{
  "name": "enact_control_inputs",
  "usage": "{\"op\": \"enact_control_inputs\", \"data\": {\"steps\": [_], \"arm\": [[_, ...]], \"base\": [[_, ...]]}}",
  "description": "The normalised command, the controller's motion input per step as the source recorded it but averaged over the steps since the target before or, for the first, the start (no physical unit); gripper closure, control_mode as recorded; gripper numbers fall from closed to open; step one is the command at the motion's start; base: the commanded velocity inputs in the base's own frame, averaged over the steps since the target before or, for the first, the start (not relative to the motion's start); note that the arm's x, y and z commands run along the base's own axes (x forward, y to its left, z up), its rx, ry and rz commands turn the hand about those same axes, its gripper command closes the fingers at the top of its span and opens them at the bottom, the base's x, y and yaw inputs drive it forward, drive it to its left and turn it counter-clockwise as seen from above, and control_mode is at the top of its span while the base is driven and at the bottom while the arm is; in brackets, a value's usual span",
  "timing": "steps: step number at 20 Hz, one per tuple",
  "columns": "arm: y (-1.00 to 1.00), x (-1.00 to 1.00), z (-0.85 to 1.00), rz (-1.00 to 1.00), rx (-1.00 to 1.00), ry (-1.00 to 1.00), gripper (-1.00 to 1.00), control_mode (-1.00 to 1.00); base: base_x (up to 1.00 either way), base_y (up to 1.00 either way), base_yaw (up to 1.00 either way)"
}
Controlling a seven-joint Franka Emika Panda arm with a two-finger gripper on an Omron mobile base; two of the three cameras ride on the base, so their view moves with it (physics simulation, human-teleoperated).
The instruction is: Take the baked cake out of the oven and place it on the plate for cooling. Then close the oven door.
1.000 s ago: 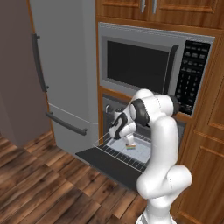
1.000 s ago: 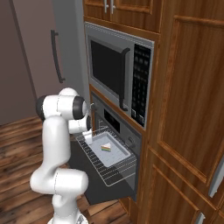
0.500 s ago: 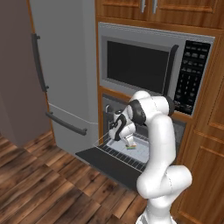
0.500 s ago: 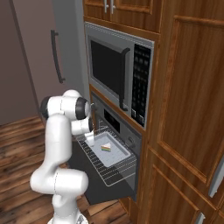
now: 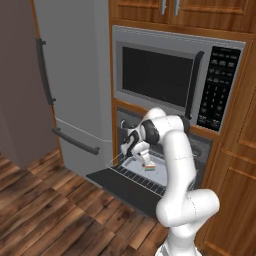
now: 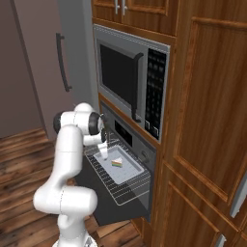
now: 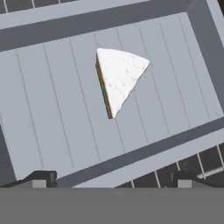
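Wire rack w/ grey tray; cake slice on tray.

We read no legible text anywhere. The microwave keypad carries rows of small pale marks, too blurred for us to make out characters.

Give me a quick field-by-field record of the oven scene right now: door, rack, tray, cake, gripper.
oven door: dropped fully open, lying flat
wire rack: pulled out over the open door
tray: grey, shallow, resting on the rack
cake: one wedge slice, white top, coloured layers on its cut side, lying on the tray, not held
gripper: open, above the tray's near edge, pointed down at the cake, touching nothing
microwave: above the oven, door shut
plate: cannot tell where
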Motion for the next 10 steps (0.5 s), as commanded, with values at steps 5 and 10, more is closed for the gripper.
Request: {"op": "enact_control_inputs", "data": {"steps": [5, 10], "arm": [[-0.09, 0.53, -0.29, 0.00, -0.05, 0.10, -1.00, -1.00], [-0.14, 0.43, -0.43, 0.00, -0.04, 0.03, -1.00, -1.00]], "base": [[0.00, 0.00, 0.00], [0.00, 0.00, 0.00]]}}
